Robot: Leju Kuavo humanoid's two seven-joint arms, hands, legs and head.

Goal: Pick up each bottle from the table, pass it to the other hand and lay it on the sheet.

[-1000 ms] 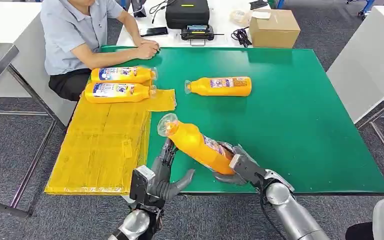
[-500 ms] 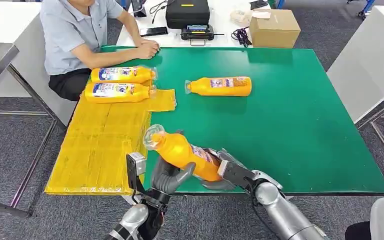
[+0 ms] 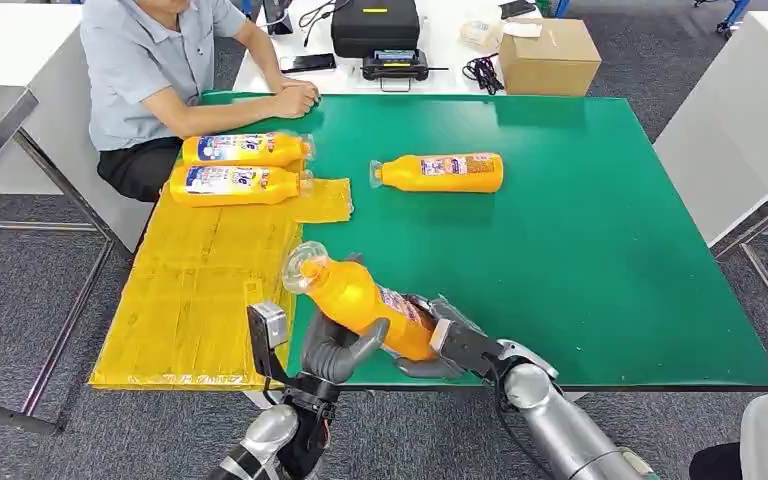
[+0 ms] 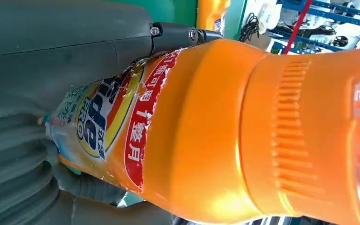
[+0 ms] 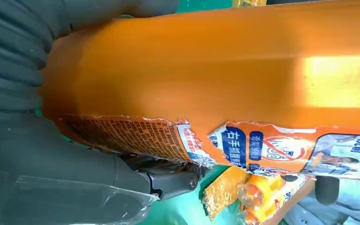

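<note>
Orange bottle (image 3: 365, 301) held tilted above the near edge of the green table (image 3: 580, 260), clear cap up and toward the yellow sheet (image 3: 200, 290), base low on the right. Gripped at the base end by the right hand (image 3: 440, 345), fingers wrapped round the labelled body; in the right wrist view, orange body (image 5: 206, 70) pressed close against the grey palm. Cupped from below at mid-body by the left hand (image 3: 335, 350), thumb up along one side, fingers behind; in the left wrist view, label (image 4: 108, 122) lying against the palm, a dark fingertip (image 4: 187, 33) over the shoulder, so closed on the bottle as well. Both hands on it at once, apparently the handover itself: left taking hold nearer the neck, probably so the right can let go of the base without a drop. Tilt likely there to leave the left hand room underneath. Further out, two bottles (image 3: 245, 165) already lying side by side at the far end of the sheet, caps toward the table, beside a seated person (image 3: 160, 70). One more bottle (image 3: 440, 172) lying on its side on the green table, well apart, not yet picked up. Beyond, a cardboard box (image 3: 548, 55) and a black case (image 3: 375, 25) on a white table.
</note>
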